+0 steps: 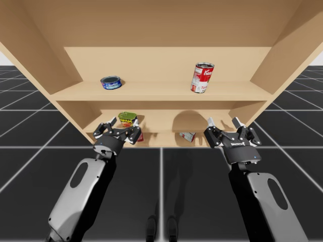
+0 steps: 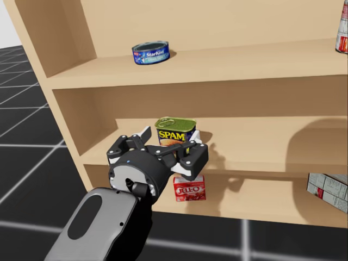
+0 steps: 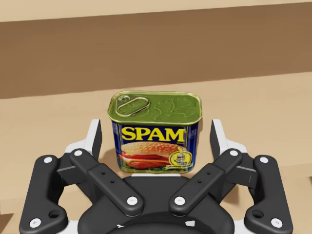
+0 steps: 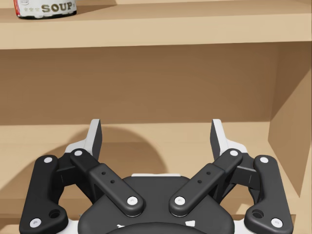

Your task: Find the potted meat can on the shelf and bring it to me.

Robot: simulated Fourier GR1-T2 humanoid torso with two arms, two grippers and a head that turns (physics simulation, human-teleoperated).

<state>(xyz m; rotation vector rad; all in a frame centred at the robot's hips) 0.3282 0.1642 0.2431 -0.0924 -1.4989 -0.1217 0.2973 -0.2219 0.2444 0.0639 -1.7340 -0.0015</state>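
Wooden shelf point(image 1: 161, 92), potted meat can point(image 3: 155, 131) within left gripper point(image 3: 156, 135), red box point(image 2: 189, 188) below

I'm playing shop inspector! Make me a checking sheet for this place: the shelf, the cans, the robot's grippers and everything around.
Surface: wooden shelf with three boards that hold things.
Job's things: potted meat can stands upright on the middle board.
Clutter: flat blue can and tall red-and-white can on the top board; red box and red-and-white box on the bottom board.
Grippers: left gripper is open, with the meat can between its fingers and a gap on each side. Right gripper is open with nothing between its fingers.
Cables: nothing seen.
Surroundings: dark gridded floor.
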